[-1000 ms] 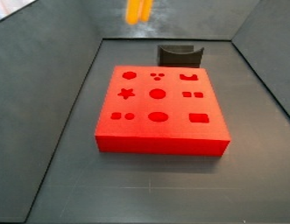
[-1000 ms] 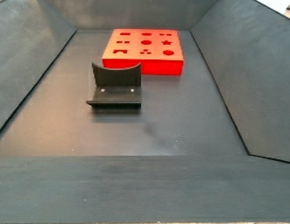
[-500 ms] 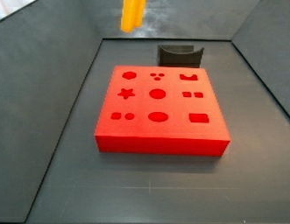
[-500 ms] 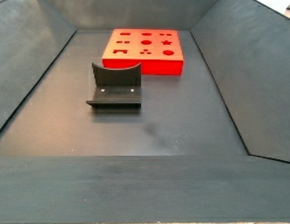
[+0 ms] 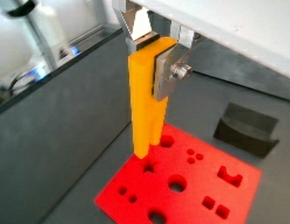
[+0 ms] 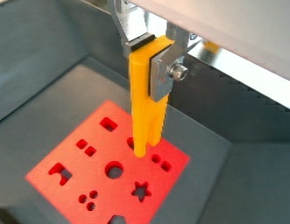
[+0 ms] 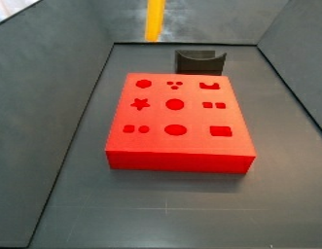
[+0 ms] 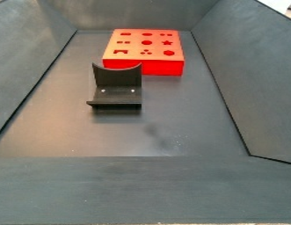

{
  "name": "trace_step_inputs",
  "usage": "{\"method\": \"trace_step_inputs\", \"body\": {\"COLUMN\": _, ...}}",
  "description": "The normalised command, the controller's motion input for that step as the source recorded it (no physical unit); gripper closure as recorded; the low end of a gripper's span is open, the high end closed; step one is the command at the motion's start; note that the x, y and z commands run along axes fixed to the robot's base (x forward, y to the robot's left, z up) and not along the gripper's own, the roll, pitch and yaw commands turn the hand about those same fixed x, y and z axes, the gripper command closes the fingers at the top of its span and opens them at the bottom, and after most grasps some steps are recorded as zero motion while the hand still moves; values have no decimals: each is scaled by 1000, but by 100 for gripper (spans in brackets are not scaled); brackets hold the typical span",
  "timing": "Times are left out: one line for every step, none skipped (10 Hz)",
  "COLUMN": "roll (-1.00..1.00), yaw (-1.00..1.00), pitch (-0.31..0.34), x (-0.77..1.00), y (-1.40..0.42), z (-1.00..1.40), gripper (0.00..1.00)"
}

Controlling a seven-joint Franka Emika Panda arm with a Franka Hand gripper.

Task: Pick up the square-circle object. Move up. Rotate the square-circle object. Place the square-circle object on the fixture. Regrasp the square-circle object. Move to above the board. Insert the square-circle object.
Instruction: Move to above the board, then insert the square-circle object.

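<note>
Dark grey tray flooring (image 8: pixel 171 114) is being occupied by the board (image 7: pixel 176 120) and, at its 12 o'clock, the fixture (image 7: pixel 201 62). High above the board, the square-circle object (image 5: pixel 147 101) is being clamped upright by the gripper (image 5: pixel 154 54).

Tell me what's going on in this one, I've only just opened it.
A single Franka arm has its gripper shut on the square-circle object, a long yellow-orange peg hanging upright between the fingers. Both wrist views show it held high in the air over the board, not yet in any cut-out. In a side view only the peg's lower part shows at the top edge. The fixture stands empty on the floor beside the board.
</note>
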Motion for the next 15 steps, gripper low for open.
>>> {"method": "trace_step_inputs", "body": {"roll": -25, "yaw": 500, "pitch": -240, "x": -53, "y": 13, "z": -1, "gripper": 100}}
{"method": "trace_step_inputs", "body": {"roll": -21, "yaw": 365, "pitch": -192, "x": -47, "y": 12, "z": -2, "gripper": 100}}
{"method": "trace_step_inputs", "body": {"roll": -16, "yaw": -1000, "pitch": -39, "x": 0, "y": 0, "z": -60, "gripper": 100}}
{"method": "trace_step_inputs", "body": {"roll": -23, "yaw": -1000, "pitch": -39, "x": 0, "y": 0, "z": -77, "gripper": 100}}
{"method": "trace_step_inputs", "body": {"roll": -16, "yaw": -1000, "pitch": -31, "x": 0, "y": 0, "z": -103, "gripper": 100}}
{"method": "trace_step_inputs", "body": {"roll": -17, "yaw": -1000, "pitch": -30, "x": 0, "y": 0, "z": -109, "gripper": 100}}
{"method": "trace_step_inputs", "body": {"roll": -16, "yaw": -1000, "pitch": -33, "x": 0, "y": 0, "z": -111, "gripper": 100}}
{"method": "trace_step_inputs", "body": {"roll": -39, "yaw": -1000, "pitch": -54, "x": 0, "y": -11, "z": -197, "gripper": 100}}
{"method": "trace_step_inputs", "body": {"roll": -74, "yaw": -1000, "pitch": -123, "x": 0, "y": -34, "z": -323, "gripper": 100}}
{"method": "trace_step_inputs", "body": {"roll": -74, "yaw": -1000, "pitch": -127, "x": 0, "y": -34, "z": -329, "gripper": 100}}
{"method": "trace_step_inputs", "body": {"roll": -71, "yaw": -1000, "pitch": -126, "x": 0, "y": -37, "z": -326, "gripper": 100}}
{"method": "trace_step_inputs", "body": {"roll": -71, "yaw": -1000, "pitch": -129, "x": 0, "y": -37, "z": -326, "gripper": 100}}
{"method": "trace_step_inputs", "body": {"roll": -70, "yaw": -1000, "pitch": -127, "x": 0, "y": -34, "z": -323, "gripper": 100}}
{"method": "trace_step_inputs", "body": {"roll": -70, "yaw": -1000, "pitch": -124, "x": 0, "y": -37, "z": -323, "gripper": 100}}
{"method": "trace_step_inputs", "body": {"roll": -69, "yaw": -1000, "pitch": -91, "x": 0, "y": -40, "z": -291, "gripper": 100}}
